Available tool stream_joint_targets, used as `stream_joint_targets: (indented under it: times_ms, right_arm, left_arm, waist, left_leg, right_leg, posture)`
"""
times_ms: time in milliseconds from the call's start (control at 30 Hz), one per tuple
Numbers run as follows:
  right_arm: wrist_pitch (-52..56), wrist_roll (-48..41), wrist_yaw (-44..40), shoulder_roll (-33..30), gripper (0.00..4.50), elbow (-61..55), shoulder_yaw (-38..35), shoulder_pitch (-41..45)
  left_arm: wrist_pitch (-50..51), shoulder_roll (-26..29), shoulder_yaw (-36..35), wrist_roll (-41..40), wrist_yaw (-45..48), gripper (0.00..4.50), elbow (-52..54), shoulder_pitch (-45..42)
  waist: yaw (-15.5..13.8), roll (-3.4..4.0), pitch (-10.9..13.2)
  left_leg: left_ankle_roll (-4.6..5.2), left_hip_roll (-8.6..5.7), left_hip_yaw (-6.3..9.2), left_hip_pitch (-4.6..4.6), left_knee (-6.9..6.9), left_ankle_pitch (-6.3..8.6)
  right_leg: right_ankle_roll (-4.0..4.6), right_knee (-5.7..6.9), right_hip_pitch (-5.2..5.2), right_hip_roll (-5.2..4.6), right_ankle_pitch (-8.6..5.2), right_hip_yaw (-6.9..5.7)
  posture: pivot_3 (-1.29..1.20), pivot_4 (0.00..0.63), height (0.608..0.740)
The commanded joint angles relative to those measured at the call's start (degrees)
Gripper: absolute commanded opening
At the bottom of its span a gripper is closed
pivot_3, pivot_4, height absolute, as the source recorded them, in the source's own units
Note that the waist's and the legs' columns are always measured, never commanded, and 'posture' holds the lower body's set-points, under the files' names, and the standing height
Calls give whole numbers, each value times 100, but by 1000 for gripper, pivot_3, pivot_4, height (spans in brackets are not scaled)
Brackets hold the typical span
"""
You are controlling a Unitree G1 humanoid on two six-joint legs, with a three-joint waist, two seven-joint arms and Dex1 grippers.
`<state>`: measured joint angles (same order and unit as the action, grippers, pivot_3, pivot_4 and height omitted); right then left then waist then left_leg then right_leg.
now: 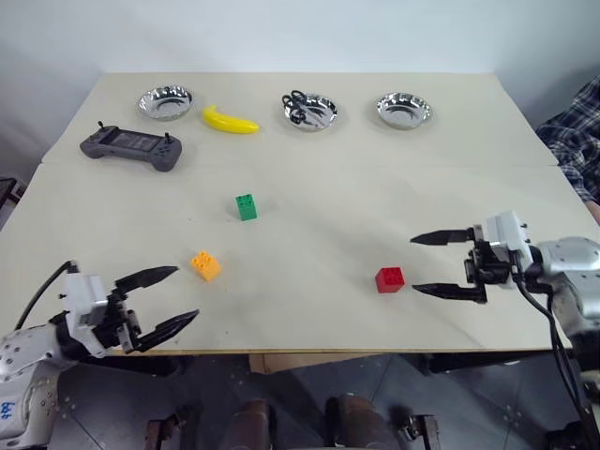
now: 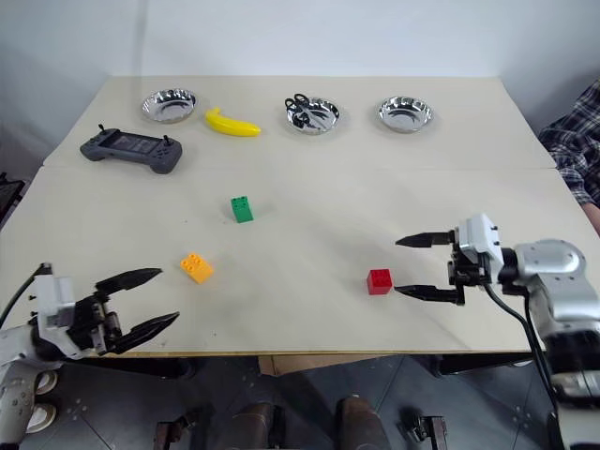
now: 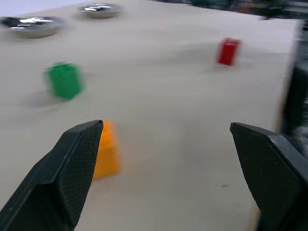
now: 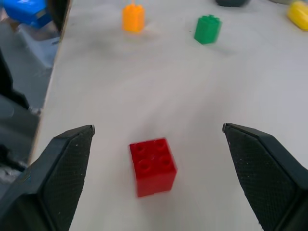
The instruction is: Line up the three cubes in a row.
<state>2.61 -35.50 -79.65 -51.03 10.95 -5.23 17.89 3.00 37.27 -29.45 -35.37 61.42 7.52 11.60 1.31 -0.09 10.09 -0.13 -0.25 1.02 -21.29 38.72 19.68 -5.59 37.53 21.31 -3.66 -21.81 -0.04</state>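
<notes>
Right claw (image 1: pixel 447 263) hung wide and empty just beside the red cube (image 1: pixel 390 279) on the desk (image 1: pixel 309 187); left claw (image 1: pixel 161 302) gaped near the orange-yellow cube (image 1: pixel 205 265). Green cube (image 1: pixel 247 207) sat apart, so aligning them seemingly remained.

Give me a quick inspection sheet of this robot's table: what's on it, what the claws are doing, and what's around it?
Surface: pale table, bare around the blocks.
Job's things: orange cube, green cube and red cube lie apart, not in a row.
Clutter: along the far edge, three metal bowls, the middle one holding scissors; a banana; a game controller.
Grippers: left gripper open, empty, near the orange cube; right gripper open, empty, beside the red cube.
Cables: black cable at the left arm.
Surroundings: a person's plaid sleeve at the right.
</notes>
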Motion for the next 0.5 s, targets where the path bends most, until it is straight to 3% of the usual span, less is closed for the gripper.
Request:
stream_joint_targets:
  times_ms: [33, 167, 333, 500]
  right_arm:
    - [41, -158, 1010, 228, 4469, -467, -1079, -619]
    - [-122, -61, 1766, 577, 4469, -865, -1813, -1176]
    - [-142, 57, 2040, 774, 4469, -1217, -2043, -1609]
    - [-55, 134, 1899, 735, 4469, -1218, -1903, -1627]
  left_arm:
    - [-113, -181, -544, -47, -413, 4500, -141, 272]
    - [-245, -565, -705, 59, -859, 4500, -158, 533]
    - [-271, -811, -355, 200, -1158, 4500, 255, 554]
    - [484, -615, 401, 318, -1911, 4500, 902, -448]
  waist:
    - [14, 0, 0]
    - [15, 0, 0]
    - [15, -1, 0]
    - [-89, -1, 0]
  left_leg:
    - [0, 0, -2, 1, -1, 0]
    - [5, -1, -5, 7, -1, 3]
    - [5, -1, -6, 9, -3, 2]
    - [7, -2, -3, 12, 9, 2]
  right_leg:
    - [0, -3, -3, 0, 0, 1]
    - [-1, -5, -9, 1, 0, 6]
    - [-1, -5, -10, 2, 1, 7]
    - [-4, -8, -25, 1, 2, 8]
  posture:
    - [0, 150, 740]
    - [0, 150, 740]
    - [0, 150, 740]
    - [0, 150, 740]
